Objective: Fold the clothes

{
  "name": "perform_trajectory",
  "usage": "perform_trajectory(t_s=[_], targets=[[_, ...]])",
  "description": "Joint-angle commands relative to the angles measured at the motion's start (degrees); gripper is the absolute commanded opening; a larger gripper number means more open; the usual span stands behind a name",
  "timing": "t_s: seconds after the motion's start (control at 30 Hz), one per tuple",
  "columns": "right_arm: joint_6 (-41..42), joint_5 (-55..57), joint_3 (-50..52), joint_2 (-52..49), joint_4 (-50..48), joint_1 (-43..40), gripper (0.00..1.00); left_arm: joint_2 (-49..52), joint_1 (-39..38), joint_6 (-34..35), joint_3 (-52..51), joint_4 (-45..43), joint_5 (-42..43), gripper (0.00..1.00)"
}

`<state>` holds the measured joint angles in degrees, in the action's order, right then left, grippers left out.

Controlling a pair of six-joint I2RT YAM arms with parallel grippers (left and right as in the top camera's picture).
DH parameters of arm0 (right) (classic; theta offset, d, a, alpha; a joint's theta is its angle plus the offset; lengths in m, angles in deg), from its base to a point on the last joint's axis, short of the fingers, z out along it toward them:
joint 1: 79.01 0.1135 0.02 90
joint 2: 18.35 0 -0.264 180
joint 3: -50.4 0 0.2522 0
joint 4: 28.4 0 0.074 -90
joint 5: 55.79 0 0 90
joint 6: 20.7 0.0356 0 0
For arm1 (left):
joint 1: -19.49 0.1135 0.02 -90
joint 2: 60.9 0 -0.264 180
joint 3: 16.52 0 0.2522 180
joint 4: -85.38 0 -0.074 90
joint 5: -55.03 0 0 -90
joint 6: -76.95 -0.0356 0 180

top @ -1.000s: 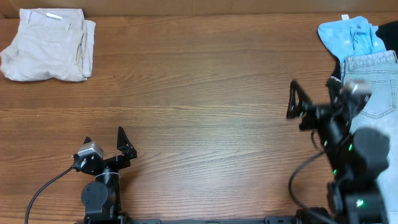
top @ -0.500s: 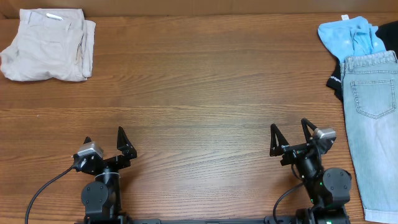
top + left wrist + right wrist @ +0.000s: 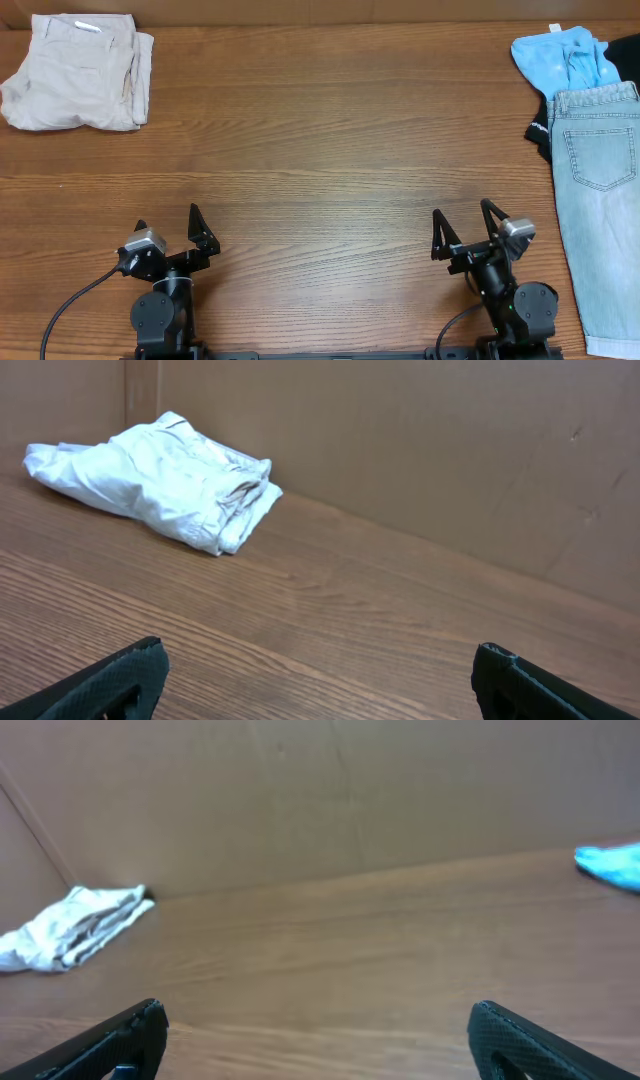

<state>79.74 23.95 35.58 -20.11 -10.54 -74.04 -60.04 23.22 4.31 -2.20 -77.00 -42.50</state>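
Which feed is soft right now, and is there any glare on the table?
Right wrist view is soft, the beige shorts and blue top smeared; left wrist view shows the shorts' folds sharply; overhead is crisp and evenly lit, no glare on the table.

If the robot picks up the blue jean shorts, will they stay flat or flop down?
The light-blue denim shorts would probably flop, since they lie limp and flat like cloth. Their edge lies over a black garment, which might drag along.

left arm (image 3: 165, 285): black, black cable (image 3: 85, 290) trailing | right arm (image 3: 505, 290): black | wrist caps (image 3: 145, 241): silver-grey (both arms)
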Motion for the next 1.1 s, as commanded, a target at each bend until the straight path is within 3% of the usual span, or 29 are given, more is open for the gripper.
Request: perform_trajectory(t_s=[0.0, 1.07], targets=[[-1.03, 0.28, 0.61, 1.64, -0.50, 0.31, 1.00, -0.57, -0.37, -1.29, -0.26, -0.11, 0.26, 1.00], [-1.92, 1.38, 0.61, 1.60, -0.15, 0.31, 1.00, -0.57, -0.37, -1.29, -0.26, -0.11, 0.26, 1.00]])
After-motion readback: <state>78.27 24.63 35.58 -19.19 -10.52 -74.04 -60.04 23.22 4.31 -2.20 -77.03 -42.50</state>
